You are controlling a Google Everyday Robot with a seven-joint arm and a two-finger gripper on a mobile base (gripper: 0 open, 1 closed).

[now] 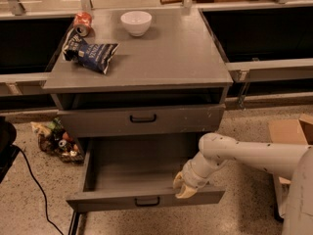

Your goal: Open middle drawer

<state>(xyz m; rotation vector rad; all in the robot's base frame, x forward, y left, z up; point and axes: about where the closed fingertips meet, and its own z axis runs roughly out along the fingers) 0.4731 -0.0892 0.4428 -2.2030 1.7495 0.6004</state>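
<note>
The middle drawer [146, 199] is a grey drawer with a low, wide front and a small black bar handle at its centre. It stands pulled far out of the grey cabinet [146, 67], and its plain grey inside is bare. My gripper [185, 187] is at the end of the white arm that comes in from the right. It rests at the top edge of the drawer's front, right of the handle and just inside the drawer.
The drawer above [143, 117] is closed. On the cabinet top lie a white bowl [136, 22], a red can [82, 23] and a blue chip bag [93, 53]. Snack wrappers [56, 140] and a black cable [34, 180] lie on the floor at left. A cardboard box [291, 131] stands at right.
</note>
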